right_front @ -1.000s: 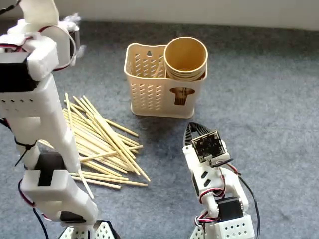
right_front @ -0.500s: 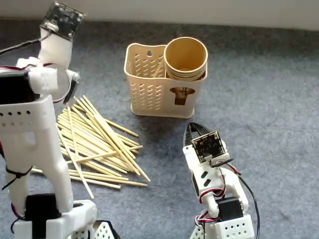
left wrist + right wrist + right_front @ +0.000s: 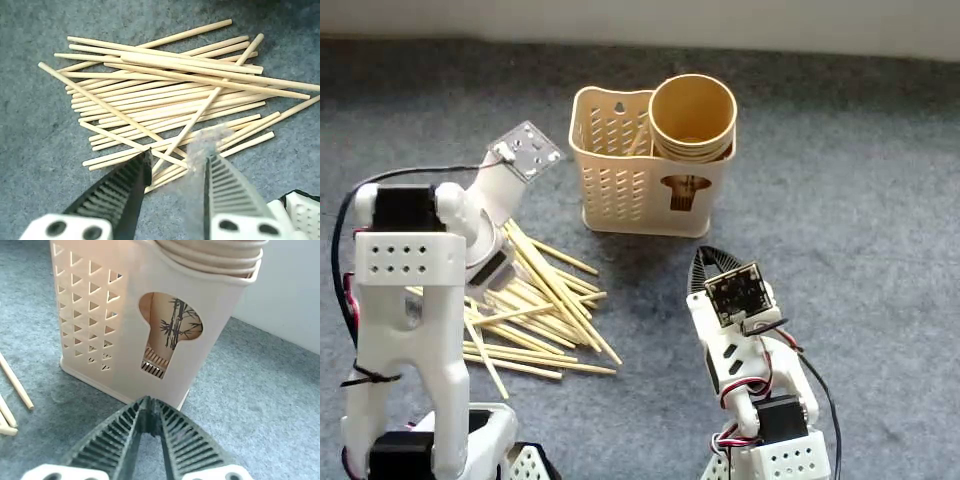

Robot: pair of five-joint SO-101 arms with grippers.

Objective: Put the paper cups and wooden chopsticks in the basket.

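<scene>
Wooden chopsticks (image 3: pixel 535 300): lay loose in a crossed heap on the grey mat (image 3: pixel 840 200), near the basket but apart from it, and not yet gathered.
Paper cups (image 3: pixel 692 115): sat nested in one stack at one end of the basket, with their rims above its wall. That half of the job looked done.
Basket (image 3: pixel 610 175): stood upright on the mat. The end of its open top nearer the heap looked free, likely leaving room for the sticks.
Left gripper (image 3: pixel 177 156): hung just above the edge of the heap, jaws parted by a moderate gap and holding nothing, tips pointed down at the sticks. It seemed lined up to pinch a few of them.
Right gripper (image 3: pixel 148 405): sat low over the mat just in front of the basket's keyhole cut-out, jaws pressed together on nothing. It was seemingly parked out of the way, since the cups were in.
Risk: round sticks lying across one another could roll or splay when pinched, so a grasp across several parallel ones seemed wiser.
</scene>
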